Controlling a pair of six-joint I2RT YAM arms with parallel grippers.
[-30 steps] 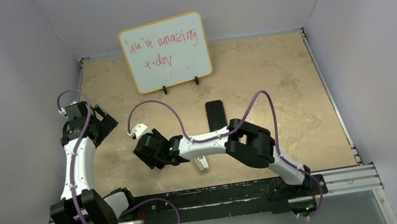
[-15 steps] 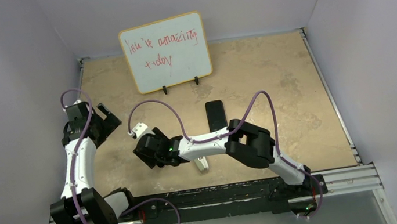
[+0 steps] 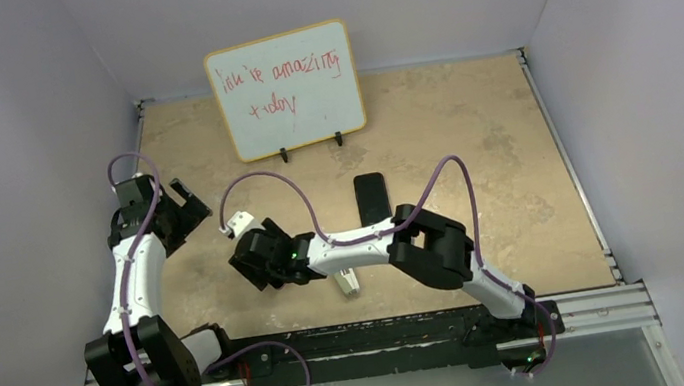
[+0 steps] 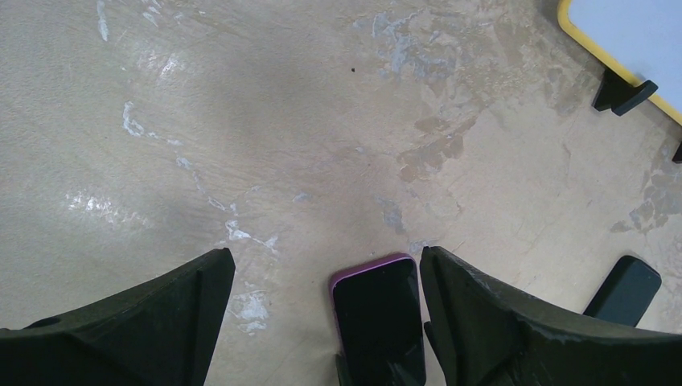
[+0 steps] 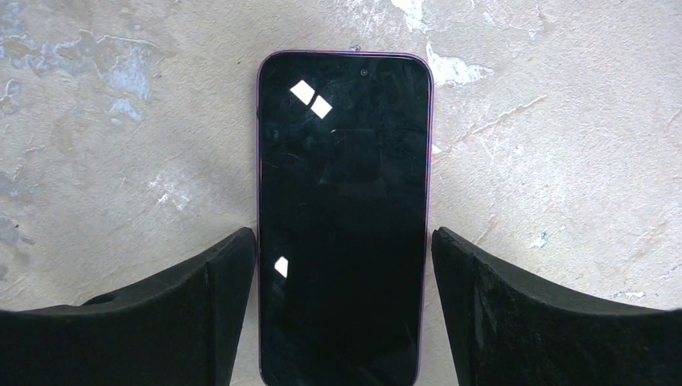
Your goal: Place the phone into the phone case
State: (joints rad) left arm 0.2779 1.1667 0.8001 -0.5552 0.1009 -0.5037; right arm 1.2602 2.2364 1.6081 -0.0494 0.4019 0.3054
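Note:
The phone (image 5: 342, 209), black-screened with a purple edge, lies flat on the tan table. My right gripper (image 5: 343, 235) is open and straddles its lower half, one finger close on each side. In the top view the right gripper (image 3: 252, 263) hides the phone. My left gripper (image 3: 186, 207) is open and empty at the left. In its wrist view the phone (image 4: 378, 318) lies a little beyond its fingers (image 4: 201, 310). A small whitish piece (image 3: 347, 284) pokes out under the right forearm. I cannot tell whether it is the phone case.
A black phone-sized object (image 3: 371, 196) lies behind the right forearm and also shows in the left wrist view (image 4: 624, 285). A yellow-framed whiteboard (image 3: 285, 90) stands at the back. Grey walls close the left, back and right sides.
My left gripper has moved a little to the right, toward the right gripper. The right arm has stayed in place over the phone.

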